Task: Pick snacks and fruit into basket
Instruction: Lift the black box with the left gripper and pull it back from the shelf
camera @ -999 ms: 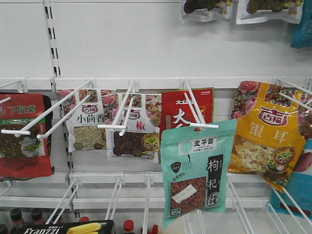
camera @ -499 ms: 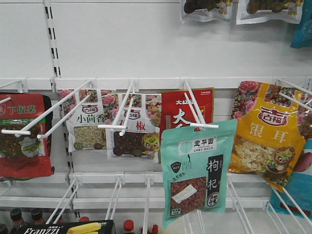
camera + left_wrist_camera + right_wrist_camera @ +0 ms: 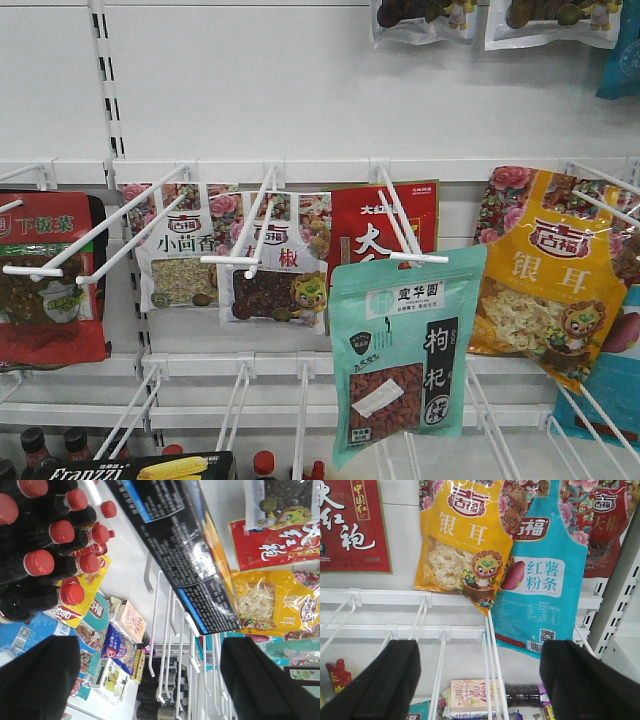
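Snack pouches hang on white hooks on a shelf wall. In the front view a teal pouch hangs nearest, at the tip of its hook. A yellow pouch is to its right and a red pouch is behind it. No gripper shows in this view. My right gripper is open and empty, below the yellow pouch and a blue pouch. My left gripper is open and empty, low by the bare hooks. The yellow pouch is at its upper right. No fruit or basket is in view.
White floral pouches and a dark red pouch hang at the left. Bare white hooks jut out below. Red-capped dark bottles and a black box stand on the lower shelf, with small boxes further down.
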